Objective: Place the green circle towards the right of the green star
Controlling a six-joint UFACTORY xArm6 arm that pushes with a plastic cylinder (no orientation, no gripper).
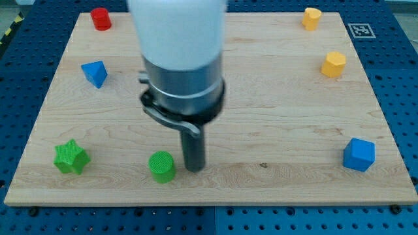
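The green circle (162, 166) stands near the view's bottom edge of the wooden board (274, 111), left of centre. The green star (70, 157) lies farther to the view's left, near the board's bottom left corner. My tip (194, 168) rests on the board just to the right of the green circle, very close to it or touching it. The arm's white and grey body rises above it and hides the board behind it.
A red cylinder (100, 18) sits at the top left. A blue triangular block (95, 73) lies at the left. Two yellow blocks (311, 17) (334, 64) sit at the top right. A blue cube (358, 155) lies at the bottom right.
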